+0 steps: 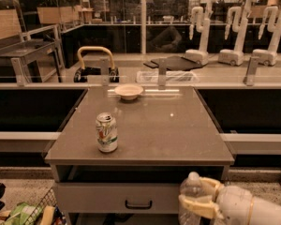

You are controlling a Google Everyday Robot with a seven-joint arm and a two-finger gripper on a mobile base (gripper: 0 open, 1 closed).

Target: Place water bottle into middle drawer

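Observation:
My gripper (196,195) is at the lower right of the camera view, in front of the cabinet's front face and below the counter top. Its pale fingers (199,206) are shut around the water bottle (191,201), a slim clear plastic bottle with a small cap, held upright. The bottle's bottom runs out of the frame. A drawer (126,196) with a dark handle (138,204) stands pulled out a little under the counter top, just left of the bottle. Which drawer it is cannot be told.
A green-and-white soda can (107,132) stands on the grey counter top (168,130) near its front left. A small pale bowl (129,92) sits at the back. Snack bags in a wire basket (25,214) lie on the floor at lower left.

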